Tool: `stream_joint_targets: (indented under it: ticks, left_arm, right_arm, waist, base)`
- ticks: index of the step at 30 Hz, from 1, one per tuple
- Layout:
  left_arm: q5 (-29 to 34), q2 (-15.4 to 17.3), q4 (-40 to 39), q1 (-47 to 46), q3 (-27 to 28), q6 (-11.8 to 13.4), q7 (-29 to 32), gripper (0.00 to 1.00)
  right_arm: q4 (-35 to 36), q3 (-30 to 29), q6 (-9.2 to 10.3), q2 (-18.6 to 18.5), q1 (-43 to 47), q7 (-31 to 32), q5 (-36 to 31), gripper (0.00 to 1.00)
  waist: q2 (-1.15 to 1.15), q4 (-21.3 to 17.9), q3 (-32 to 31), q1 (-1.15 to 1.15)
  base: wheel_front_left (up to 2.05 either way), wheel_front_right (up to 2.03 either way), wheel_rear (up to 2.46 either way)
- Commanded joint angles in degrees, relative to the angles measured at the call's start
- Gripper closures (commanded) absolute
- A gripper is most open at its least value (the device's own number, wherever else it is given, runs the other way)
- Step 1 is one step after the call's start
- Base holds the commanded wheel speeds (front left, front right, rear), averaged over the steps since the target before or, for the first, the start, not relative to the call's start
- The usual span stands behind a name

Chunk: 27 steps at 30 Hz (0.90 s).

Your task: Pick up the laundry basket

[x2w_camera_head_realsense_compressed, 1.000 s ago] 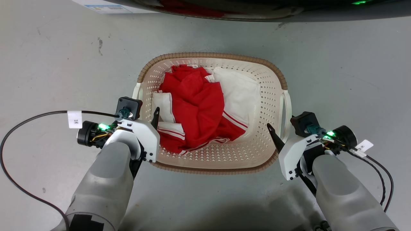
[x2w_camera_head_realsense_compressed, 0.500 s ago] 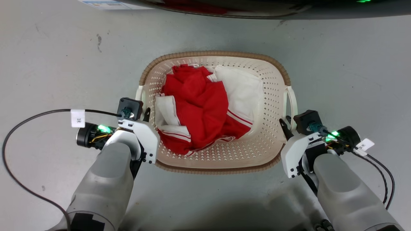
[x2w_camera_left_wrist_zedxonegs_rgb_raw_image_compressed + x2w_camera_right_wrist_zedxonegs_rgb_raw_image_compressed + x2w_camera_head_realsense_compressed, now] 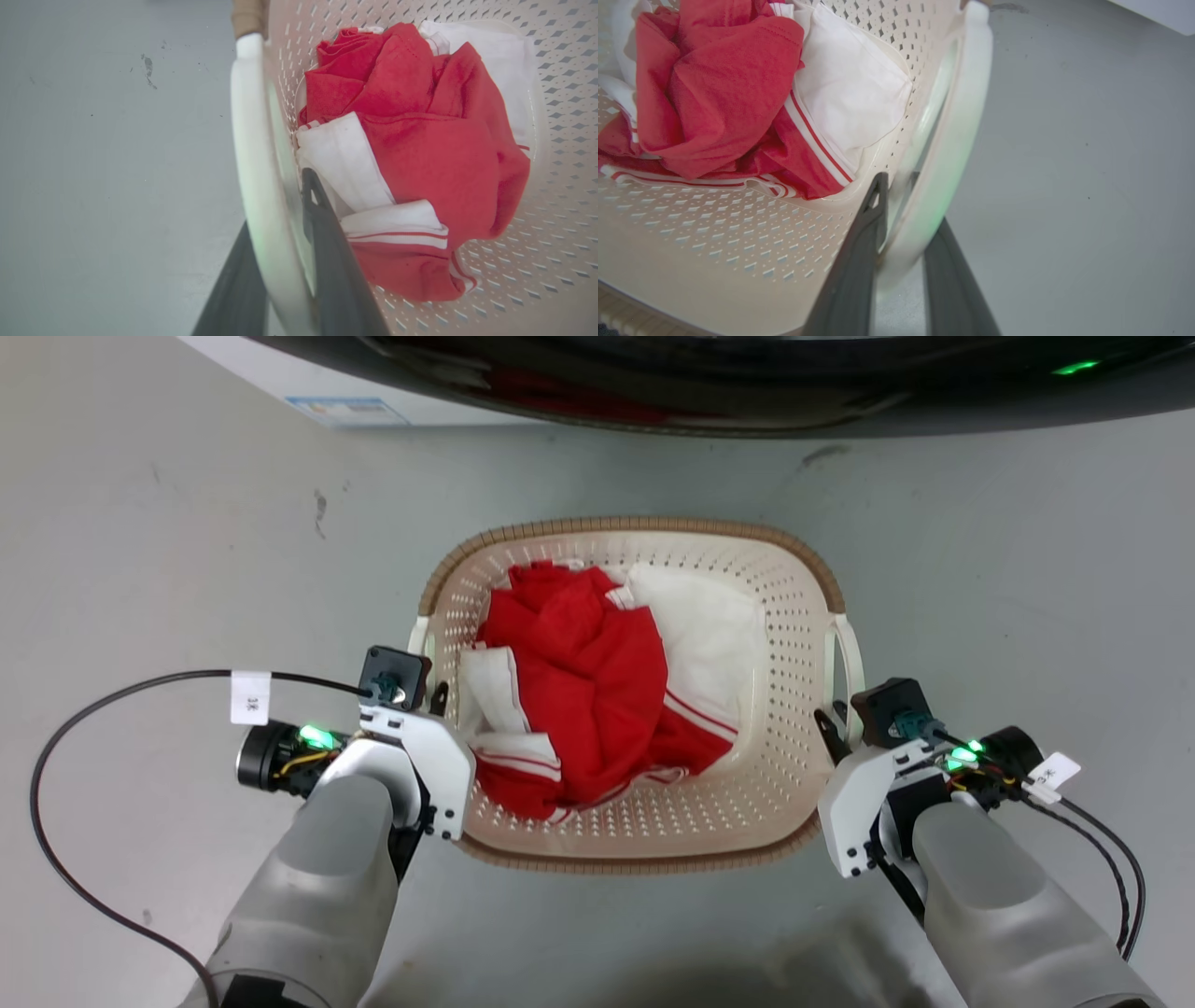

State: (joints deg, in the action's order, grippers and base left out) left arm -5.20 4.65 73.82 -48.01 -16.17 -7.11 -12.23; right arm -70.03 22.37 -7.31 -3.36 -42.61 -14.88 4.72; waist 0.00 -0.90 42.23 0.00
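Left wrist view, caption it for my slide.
Left end effector grips the white handle of the laundry basket, red and white clothes inside.

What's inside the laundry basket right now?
A crumpled red garment with white stripes and a white cloth lie in the laundry basket. They cover much of its floor; anything beneath them is hidden.

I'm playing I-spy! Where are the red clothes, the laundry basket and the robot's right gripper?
red clothes [image 3: 597, 700]: head view, middle of the crumpled fabric.
laundry basket [image 3: 644, 527]: head view, far brown rim.
right gripper [image 3: 831, 721]: head view, between its dark fingertips.
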Motion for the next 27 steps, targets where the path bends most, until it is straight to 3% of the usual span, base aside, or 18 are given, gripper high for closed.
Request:
stream_joint_targets:
  ticks: [1,13,27]
  left_arm:
    - [-0.2,-1.3,-0.1,1.0,-1.1,-0.6,0.4,1.0]
    - [-4.6,-1.8,-0.1,5.4,-5.6,-0.6,3.7,1.0]
    - [-13.0,-2.4,-0.5,10.6,-12.7,-0.7,10.0,1.0]
  right_arm:
    - [0.1,1.1,-0.32,0.9,0.2,-0.4,0.2,1.0]
    - [-1.8,4.9,-0.32,1.0,2.1,1.5,3.6,1.0]
    - [-1.9,11.7,-0.33,1.1,6.2,8.0,9.6,1.0]
  waist:
    - [0.0,0.0,-1.6,0.0]
    - [0.0,-0.2,-10.6,0.0]
    - [0.0,0.2,-22.0,0.0]
  base:
    - [0.0,0.0,0.0]
    - [0.0,0.0,0.0]
    - [0.0,0.0,0.0]
